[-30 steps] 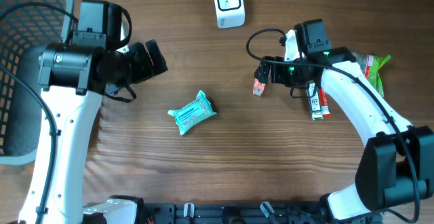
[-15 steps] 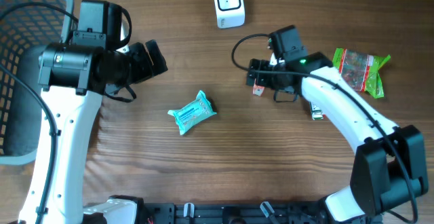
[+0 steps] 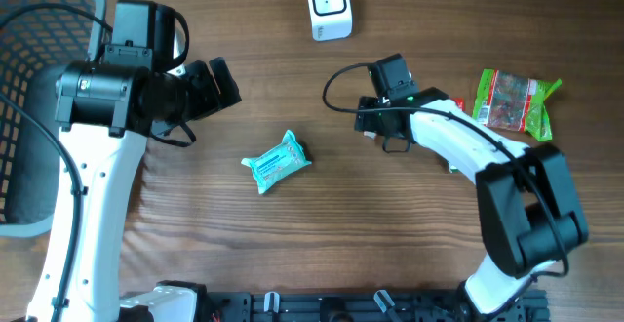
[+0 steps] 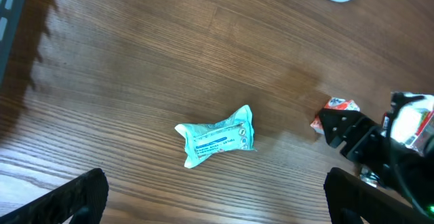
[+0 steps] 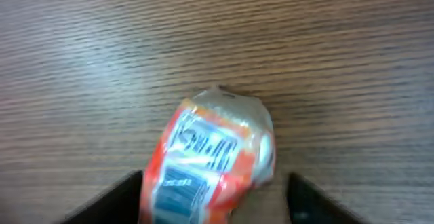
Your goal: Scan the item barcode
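The orange packet [image 5: 213,153] is seen lying flat on the tabletop [image 5: 339,41] between the two fingers [image 5: 125,200] of the right end effector [image 5: 215,183]. That end effector is held partly spread around it. A strip of bare wood is shown between the packet and one finger, while contact on the other side cannot be judged, so no grip is confirmed. The packet's long axis is laid almost straight out from the end effector, slightly slanted, with the crimped silver end pointed away and the printed face turned up. Its near end is cut off by the lower edge of the right wrist view, and the print is too blurred to be read. From overhead the packet is almost wholly covered by the end effector above it, and in the left wrist view it is seen only as a small red-and-white scrap just beside the black fingers. The left end effector [image 4: 215,183] is held spread wide and empty, with a teal packet [image 4: 217,137] lying ahead of it, well apart. The white scanner [image 3: 329,5] is shown whole only from overhead, well beyond the right end effector; the left wrist view clips it at the top edge. A green bag [image 3: 514,100] behind the right end effector is shown overhead alone, and a basket [image 3: 39,10] behind the left one, cut off at the corner, is shown overhead and in the left wrist view.
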You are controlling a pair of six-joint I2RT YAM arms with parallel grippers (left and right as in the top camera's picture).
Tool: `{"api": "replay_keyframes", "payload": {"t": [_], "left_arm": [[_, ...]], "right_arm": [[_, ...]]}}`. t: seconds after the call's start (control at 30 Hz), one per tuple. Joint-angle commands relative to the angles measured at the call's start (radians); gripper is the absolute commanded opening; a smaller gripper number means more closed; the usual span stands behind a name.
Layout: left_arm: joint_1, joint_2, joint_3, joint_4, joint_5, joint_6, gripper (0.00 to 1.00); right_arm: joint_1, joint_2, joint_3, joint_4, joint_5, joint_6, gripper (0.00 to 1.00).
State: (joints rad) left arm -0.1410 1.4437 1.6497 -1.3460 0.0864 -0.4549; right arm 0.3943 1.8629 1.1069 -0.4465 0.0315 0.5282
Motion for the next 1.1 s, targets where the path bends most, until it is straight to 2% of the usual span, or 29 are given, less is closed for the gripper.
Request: {"api": "replay_keyframes", "payload": {"t": [0.0, 0.07, 0.1, 0.17, 0.2, 0.23, 0.27, 0.3, 0.37, 0.43, 0.47, 0.5, 0.57, 0.6, 0.63, 1.0, 1.07], "left_arm": [[0.006, -0.001, 0.006, 0.000, -0.006, -0.001, 1.00], [0.006, -0.001, 0.006, 0.000, -0.006, -0.001, 1.00], [0.006, -0.001, 0.006, 0.000, -0.006, -0.001, 1.00], [0.006, -0.001, 0.006, 0.000, -0.006, -0.001, 1.00], [0.006, -0.001, 0.006, 0.000, -0.006, -0.001, 1.00], [0.006, -0.001, 0.006, 0.000, -0.006, -0.001, 1.00], [0.006, -0.001, 0.006, 0.000, -0.006, -0.001, 1.00], [0.006, -0.001, 0.006, 0.000, -0.006, -0.001, 1.00], [0.006, -0.001, 0.006, 0.000, -0.006, -0.001, 1.00], [0.006, -0.001, 0.006, 0.000, -0.006, -0.001, 1.00], [0.006, -0.001, 0.006, 0.000, -0.006, -0.001, 1.00], [0.006, -0.001, 0.006, 0.000, -0.006, -0.001, 1.00], [0.006, -0.001, 0.006, 0.000, -0.006, -0.001, 1.00], [0.006, -0.001, 0.006, 0.000, -0.006, -0.001, 1.00], [0.006, -0.001, 0.006, 0.000, -0.006, -0.001, 1.00], [0.006, -0.001, 0.006, 0.000, -0.006, -0.001, 1.00], [0.006, -0.001, 0.006, 0.000, -0.006, -0.001, 1.00]], "right_arm": [[0.001, 0.018, -0.008, 0.014, 0.021, -0.035, 0.43], [0.000, 0.016, -0.008, 0.007, 0.020, -0.077, 0.26], [0.000, 0.013, -0.008, -0.003, 0.021, -0.089, 0.20], [-0.002, 0.001, -0.008, -0.028, 0.020, -0.113, 0.19], [-0.007, -0.012, -0.007, -0.038, 0.021, -0.137, 0.25], [-0.010, -0.021, -0.007, -0.042, 0.020, -0.159, 0.38], [-0.011, -0.040, -0.007, -0.051, 0.020, -0.193, 0.61], [-0.012, -0.057, -0.007, -0.059, 0.020, -0.209, 0.74], [-0.012, -0.094, -0.007, -0.082, 0.019, -0.213, 0.88], [-0.012, -0.122, -0.007, -0.106, -0.006, -0.214, 0.91], [-0.012, -0.129, -0.007, -0.119, -0.024, -0.214, 0.90], [-0.012, -0.132, -0.007, -0.140, -0.041, -0.213, 0.83], [-0.012, -0.133, -0.007, -0.180, -0.068, -0.213, 0.31], [-0.012, -0.133, -0.007, -0.185, -0.080, -0.214, 0.14], [-0.017, -0.138, -0.007, -0.187, -0.109, -0.214, 0.04], [-0.090, -0.144, -0.006, -0.194, -0.140, -0.238, 0.05], [-0.091, -0.156, 0.008, -0.203, -0.148, -0.281, 0.32]]}}
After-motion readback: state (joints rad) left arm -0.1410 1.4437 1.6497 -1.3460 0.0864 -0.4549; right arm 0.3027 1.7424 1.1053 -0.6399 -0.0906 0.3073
